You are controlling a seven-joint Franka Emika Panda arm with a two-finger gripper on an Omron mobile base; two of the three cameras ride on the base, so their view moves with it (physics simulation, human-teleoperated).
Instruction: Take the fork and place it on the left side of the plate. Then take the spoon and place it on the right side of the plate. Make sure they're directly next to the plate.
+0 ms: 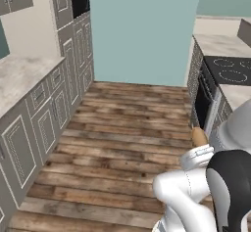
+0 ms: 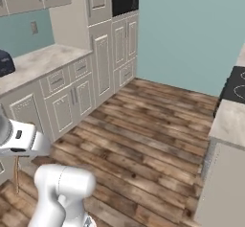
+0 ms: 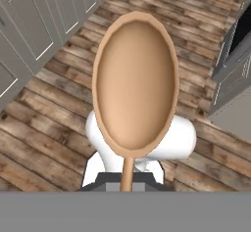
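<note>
The gripper point(image 3: 127, 189) is closed tight on the thin handle of the spoon point(image 3: 135, 86); in the hand view the handle rises from between the finger tips and the orange-brown oval bowl stands large and close to the camera, facing it. The spoon is therefore off any surface and carried in the air, above the wooden floor point(image 3: 44, 128) of the kitchen aisle. In the left base view a rounded brown end point(image 1: 199, 137) sticks up beside the white arm near the stove front, which I take to be part of the same spoon, though it is too small to be sure.

Around the arm lie grey cabinets point(image 2: 72, 96) under a pale table top point(image 2: 40, 63) on one side, and a dark cooktop point(image 1: 229, 69) with an oven point(image 1: 205, 104) below it on the other. Neither the fork nor the plate can be made out here, so whether the fork already lies to the left of the plate cannot be checked.

My judgement: since the spoon comes second in the task and is already in the grip, the fork half is probably finished and the work is well past its middle. What remains is to bring the spoon to the plate, set it down directly against the plate's right side, and let go.
</note>
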